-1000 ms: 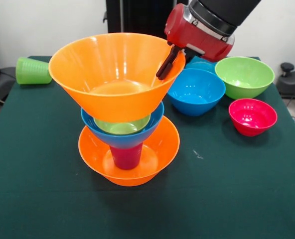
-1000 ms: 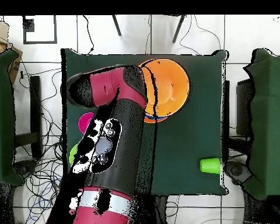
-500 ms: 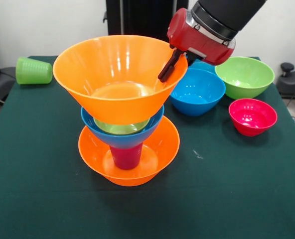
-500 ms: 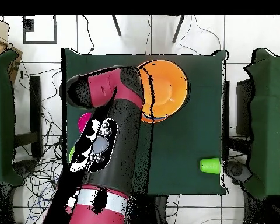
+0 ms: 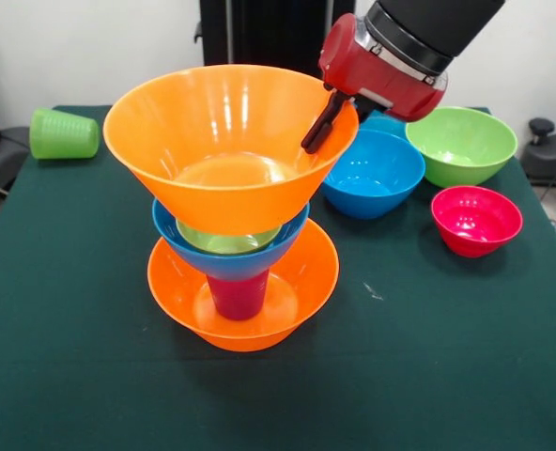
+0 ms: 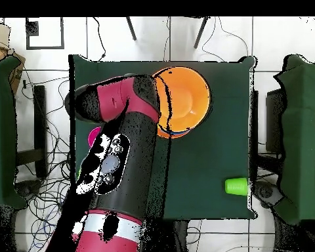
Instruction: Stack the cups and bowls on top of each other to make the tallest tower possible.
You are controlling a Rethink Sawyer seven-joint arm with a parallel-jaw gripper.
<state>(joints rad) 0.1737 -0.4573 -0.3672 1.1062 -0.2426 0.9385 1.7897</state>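
Tower (image 5: 240, 254) sits mid-table on the dark green cloth (image 5: 71, 357): orange bowl, purple-magenta cup, blue bowl, lime bowl, with the big orange bowl (image 5: 229, 141) on top. Gripper (image 5: 321, 120) pinches that top bowl's rim. Light green cup (image 5: 63, 133) lies on its side at the far corner by the white wall (image 5: 90, 47).

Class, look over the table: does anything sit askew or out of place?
Yes, though the top orange bowl on the tower sits about level, its rim pinched by the gripper. The light green cup lies on its side at the table's far corner.
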